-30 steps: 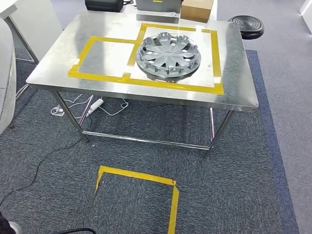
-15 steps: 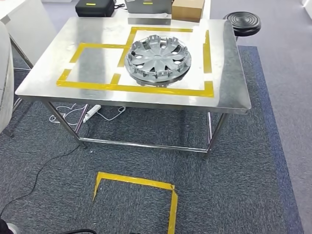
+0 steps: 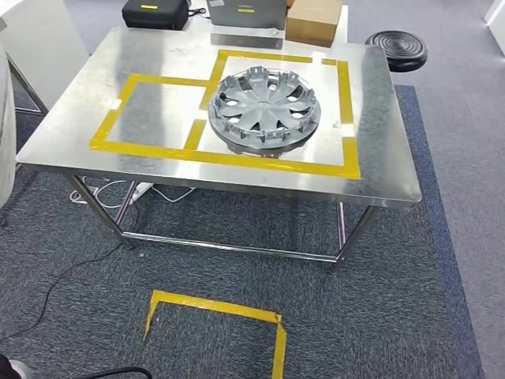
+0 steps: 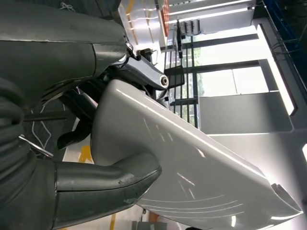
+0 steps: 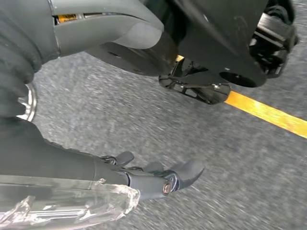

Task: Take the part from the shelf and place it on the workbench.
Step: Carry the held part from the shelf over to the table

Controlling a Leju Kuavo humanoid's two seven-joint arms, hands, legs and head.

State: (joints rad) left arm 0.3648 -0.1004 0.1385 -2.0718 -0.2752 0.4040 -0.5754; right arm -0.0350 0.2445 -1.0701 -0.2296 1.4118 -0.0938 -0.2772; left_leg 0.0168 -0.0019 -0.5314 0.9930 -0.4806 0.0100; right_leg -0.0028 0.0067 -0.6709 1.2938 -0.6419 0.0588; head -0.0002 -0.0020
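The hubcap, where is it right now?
Head view: the hubcap lies on the steel workbench, in the right-hand yellow tape box, in front of the cardboard box.

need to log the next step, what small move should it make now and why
Probably a step forward onto the yellow floor marker. The left hand holds the pale grey part, but the workbench stands beyond the marker, likely out of reach. The hubcap fills the right taped box; the left taped box looks free for the part.
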